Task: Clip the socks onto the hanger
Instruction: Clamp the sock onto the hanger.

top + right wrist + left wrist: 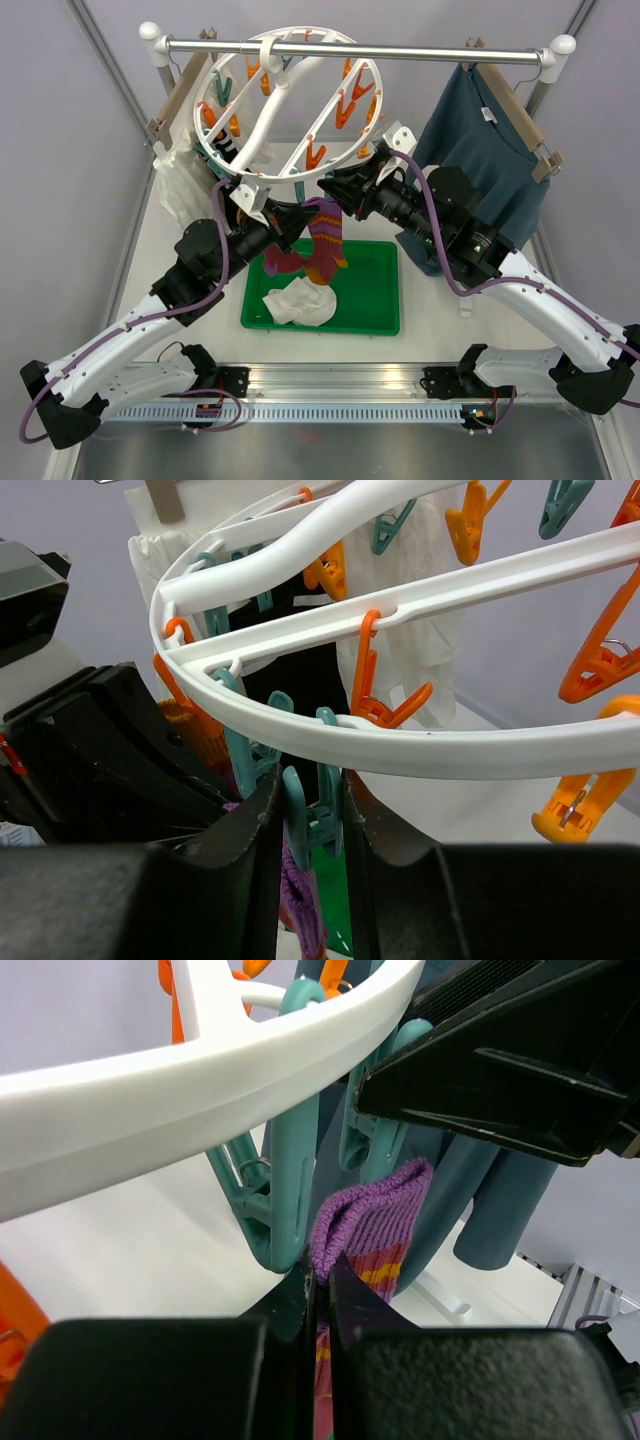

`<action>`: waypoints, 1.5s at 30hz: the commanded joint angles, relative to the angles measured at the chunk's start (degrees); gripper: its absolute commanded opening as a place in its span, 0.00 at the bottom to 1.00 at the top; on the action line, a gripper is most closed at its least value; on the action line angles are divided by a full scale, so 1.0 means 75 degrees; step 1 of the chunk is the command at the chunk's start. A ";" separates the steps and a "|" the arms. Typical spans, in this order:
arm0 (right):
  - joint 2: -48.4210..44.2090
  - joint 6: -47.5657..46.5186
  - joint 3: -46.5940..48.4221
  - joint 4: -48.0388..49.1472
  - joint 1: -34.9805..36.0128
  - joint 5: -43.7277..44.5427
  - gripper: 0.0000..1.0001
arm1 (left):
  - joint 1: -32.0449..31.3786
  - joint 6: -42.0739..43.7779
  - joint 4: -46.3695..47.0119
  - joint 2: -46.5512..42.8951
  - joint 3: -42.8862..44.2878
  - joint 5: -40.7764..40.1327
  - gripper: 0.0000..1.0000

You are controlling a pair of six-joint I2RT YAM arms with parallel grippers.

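The white ring hanger (pixel 290 175) hangs from the rail with orange and teal clips. My left gripper (pixel 300 218) is shut on the purple cuff of a maroon-and-orange sock (pixel 325 240) and holds it up just under the ring's near rim. In the left wrist view the gripper (pixel 322 1272) pinches the cuff (pixel 375 1215) beside a teal clip (pixel 295 1180). My right gripper (pixel 330 190) is shut on a teal clip (pixel 297 815), its jaws (pixel 310 785) pressing the clip's handles, with the purple cuff (pixel 296 896) right below it.
A green tray (pixel 375 300) below holds a white sock (pixel 300 303). A teal-blue shirt (pixel 490 150) hangs at the right of the rail (pixel 350 50). A white sheer garment (pixel 180 190) hangs at the left.
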 commanded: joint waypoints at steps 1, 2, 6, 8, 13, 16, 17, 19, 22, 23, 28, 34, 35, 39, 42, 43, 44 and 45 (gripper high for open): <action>-0.0009 -0.0033 0.0376 -0.0010 -0.0016 -0.0069 0.00 | -0.0003 0.0196 0.0326 0.0078 0.0276 0.0069 0.02; -0.0009 -0.0033 0.0376 0.0013 -0.0016 -0.0080 0.00 | -0.0003 0.0173 0.0338 0.0078 0.0242 0.0046 0.02; -0.0009 0.0002 0.0364 0.0002 -0.0016 -0.0116 0.00 | -0.0003 0.0161 0.0384 0.0102 0.0253 0.0034 0.02; -0.0033 0.0014 0.0353 0.0002 -0.0004 -0.0127 0.00 | -0.0003 0.0149 0.0408 0.0113 0.0265 0.0022 0.02; -0.0044 -0.0010 0.0318 0.0002 -0.0004 -0.0127 0.00 | -0.0003 0.0137 0.0455 0.0125 0.0288 0.0034 0.02; -0.0033 -0.0010 0.0317 0.0002 -0.0016 -0.0151 0.00 | -0.0003 0.0137 0.0502 0.0125 0.0300 0.0022 0.02; -0.0033 -0.0021 0.0317 -0.0010 -0.0016 -0.0151 0.00 | -0.0003 0.0126 0.0513 0.0125 0.0300 0.0022 0.02; -0.0033 -0.0033 0.0306 -0.0010 -0.0004 -0.0174 0.00 | -0.0003 0.0126 0.0537 0.0137 0.0300 0.0022 0.02; -0.0044 -0.0033 0.0306 -0.0022 -0.0004 -0.0198 0.00 | -0.0003 0.0137 0.0560 0.0149 0.0347 0.0010 0.02; -0.0033 -0.0033 0.0306 -0.0033 -0.0004 -0.0221 0.00 | -0.0003 0.0137 0.0572 0.0149 0.0347 0.0010 0.02; -0.0009 -0.0056 0.0306 -0.0080 -0.0016 -0.0233 0.00 | -0.0003 0.0114 0.0689 0.0160 0.0358 0.0010 0.02; -0.0044 -0.0091 0.0236 -0.0080 -0.0005 -0.0209 0.00 | -0.0003 0.0067 0.0771 0.0078 0.0405 0.0010 0.02; -0.0044 -0.0103 0.0224 -0.0069 -0.0004 -0.0198 0.00 | -0.0003 0.0055 0.0771 0.0067 0.0405 0.0010 0.02; -0.0080 -0.0162 0.0165 -0.0033 -0.0004 -0.0163 0.00 | -0.0003 0.0009 0.0771 -0.0039 0.0394 0.0151 0.02; -0.0091 -0.0197 0.0142 -0.0010 -0.0004 -0.0197 0.00 | -0.0003 -0.0003 0.0748 -0.0097 0.0382 0.0175 0.02; -0.0103 -0.0209 0.0130 0.0048 -0.0004 -0.0209 0.00 | -0.0003 0.0008 0.0760 -0.0109 0.0382 0.0116 0.02; -0.0091 -0.0209 0.0107 0.0060 -0.0016 -0.0233 0.00 | -0.0003 0.0008 0.0760 -0.0132 0.0382 0.0104 0.02; -0.0091 -0.0209 0.0095 0.0072 -0.0016 -0.0256 0.00 | -0.0003 0.0008 0.0783 -0.0133 0.0382 0.0069 0.02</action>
